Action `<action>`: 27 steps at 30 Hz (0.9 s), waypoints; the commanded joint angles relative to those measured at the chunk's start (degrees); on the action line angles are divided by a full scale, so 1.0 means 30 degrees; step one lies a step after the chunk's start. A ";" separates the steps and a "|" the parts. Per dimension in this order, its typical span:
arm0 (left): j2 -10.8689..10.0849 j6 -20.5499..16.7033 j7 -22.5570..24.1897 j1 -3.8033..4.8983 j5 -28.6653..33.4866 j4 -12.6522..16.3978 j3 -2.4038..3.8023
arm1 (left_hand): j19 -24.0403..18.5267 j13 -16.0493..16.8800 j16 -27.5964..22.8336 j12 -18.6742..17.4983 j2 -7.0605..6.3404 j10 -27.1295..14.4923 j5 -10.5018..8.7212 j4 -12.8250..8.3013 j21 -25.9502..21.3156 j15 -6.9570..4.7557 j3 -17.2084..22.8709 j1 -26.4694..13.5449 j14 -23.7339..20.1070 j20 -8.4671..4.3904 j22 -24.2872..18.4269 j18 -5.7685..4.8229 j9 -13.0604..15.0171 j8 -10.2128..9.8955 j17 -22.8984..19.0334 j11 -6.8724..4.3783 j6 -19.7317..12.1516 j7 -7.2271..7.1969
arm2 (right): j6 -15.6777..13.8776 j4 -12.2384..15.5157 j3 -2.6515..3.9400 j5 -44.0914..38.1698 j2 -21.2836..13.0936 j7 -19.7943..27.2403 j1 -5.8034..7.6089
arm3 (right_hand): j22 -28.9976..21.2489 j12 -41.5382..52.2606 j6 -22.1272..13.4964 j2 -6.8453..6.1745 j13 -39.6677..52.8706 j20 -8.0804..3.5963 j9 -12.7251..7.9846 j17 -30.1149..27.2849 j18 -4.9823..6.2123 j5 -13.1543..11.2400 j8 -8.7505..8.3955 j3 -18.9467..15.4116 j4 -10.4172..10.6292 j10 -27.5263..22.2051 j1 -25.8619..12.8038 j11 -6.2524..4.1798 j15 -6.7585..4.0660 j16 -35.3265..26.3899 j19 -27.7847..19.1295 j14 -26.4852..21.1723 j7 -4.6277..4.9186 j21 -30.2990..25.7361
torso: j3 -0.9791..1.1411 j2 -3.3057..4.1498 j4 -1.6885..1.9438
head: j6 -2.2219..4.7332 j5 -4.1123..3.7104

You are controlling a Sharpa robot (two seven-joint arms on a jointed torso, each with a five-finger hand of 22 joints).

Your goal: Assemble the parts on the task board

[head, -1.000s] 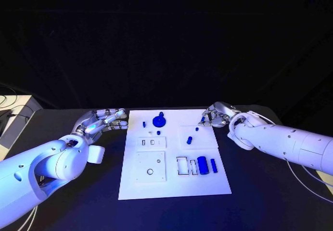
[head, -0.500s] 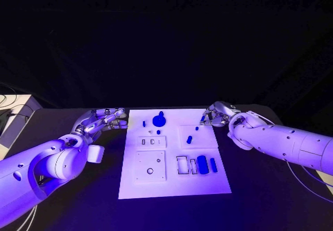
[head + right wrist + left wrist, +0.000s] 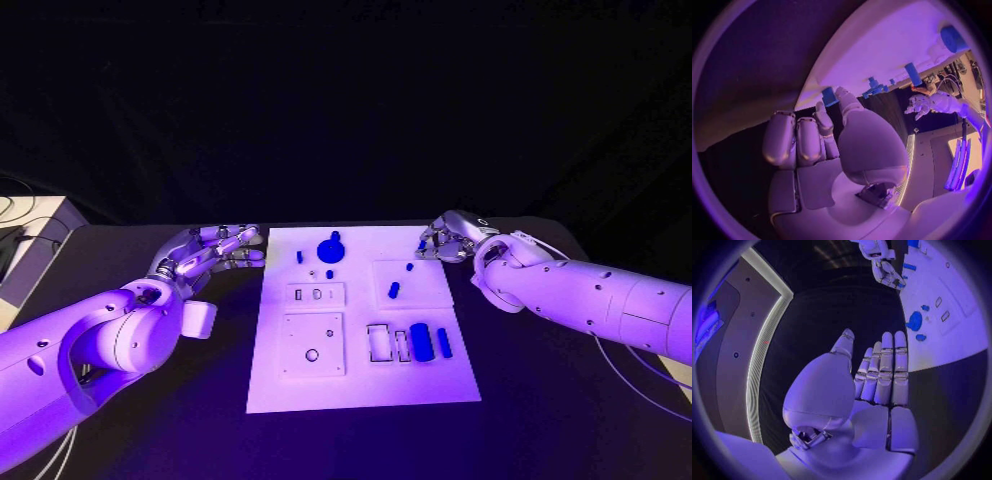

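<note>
Table (image 3: pixel 173 420) black, task board (image 3: pixel 361 385) central; left robot hand (image 3: pixel 216 250) spread empty, right robot hand (image 3: pixel 450 240) seemingly empty.

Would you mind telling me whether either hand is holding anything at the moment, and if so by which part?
Nothing is held: the left hand has its fingers extended and empty, and the right hand likewise grips nothing.

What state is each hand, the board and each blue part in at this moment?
left hand: open, fingers extended, holding nothing, beside the board's left edge.
right hand: fingers curled, nothing visibly held, at the board's far right corner.
task board: flat on the table.
round blue part: on the board's far end.
blue cylinder: lying on the board, right side.
small blue peg: lying on the board.
</note>
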 commanded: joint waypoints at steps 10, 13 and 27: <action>-0.0003 0.0269 0.0016 0.0002 -0.0072 -0.0007 0.0012 | -0.0033 -0.0002 0.0040 0.0035 0.0039 -0.0237 -0.0054 -0.0049 0.0071 -0.0025 -0.0041 0.0110 0.0023 -0.0058 -0.0013 -0.0163 -0.0004 -0.0025 -0.0023 0.0009 -0.0218 -0.0042 | -0.0168 0.0107 0.0000 -0.0153 -0.0019 0.0376 -0.0010 | 0.3031 0.0038 0.0590 0.1135 0.0086 -0.0235 -0.0043 0.0073 -0.0028 -0.0048 0.0007 0.1225 -0.0947 0.0171 0.0413 -0.0139 -0.0215 -0.0052 0.1032 0.0034 -0.0212 0.0185 | 0.0003 -0.0001 0.0003 | -0.0051 -0.0010; 0.0003 0.0265 0.0014 0.0001 -0.0072 -0.0024 0.0012 | -0.0036 -0.0002 0.0037 0.0035 0.0035 -0.0284 -0.0067 -0.0056 0.0071 -0.0020 -0.0030 0.0123 0.0016 -0.0049 -0.0013 -0.0157 -0.0007 -0.0027 -0.0025 0.0019 -0.0296 -0.0035 | -0.0213 0.0134 0.0000 -0.0150 -0.0031 0.0390 -0.0012 | 0.3043 0.0022 0.0772 0.1540 0.0095 -0.0275 -0.0008 0.0113 -0.0053 0.0016 0.0106 0.1637 -0.1284 0.0185 0.0823 -0.0216 -0.0270 -0.0046 0.1029 0.0035 -0.0310 0.0234 | -0.0005 -0.0011 0.0010 | -0.0068 0.0000; 0.0024 0.0249 0.0017 -0.0003 -0.0072 -0.0072 0.0012 | -0.0036 -0.0002 0.0037 0.0035 0.0035 -0.0284 -0.0067 -0.0056 0.0071 -0.0020 -0.0030 0.0123 0.0016 -0.0049 -0.0013 -0.0157 -0.0007 -0.0027 -0.0025 0.0019 -0.0296 -0.0035 | -0.0712 0.0377 0.0002 -0.0150 -0.0116 0.0662 -0.0025 | 0.3086 -0.0047 0.0884 0.2098 0.0231 -0.0377 0.0023 0.0459 -0.0151 -0.0284 0.0268 0.1982 -0.2479 0.0306 0.1027 -0.0271 -0.0323 -0.0033 0.1010 0.0076 -0.0367 0.0453 | -0.0002 -0.0010 -0.0001 | -0.0065 0.0037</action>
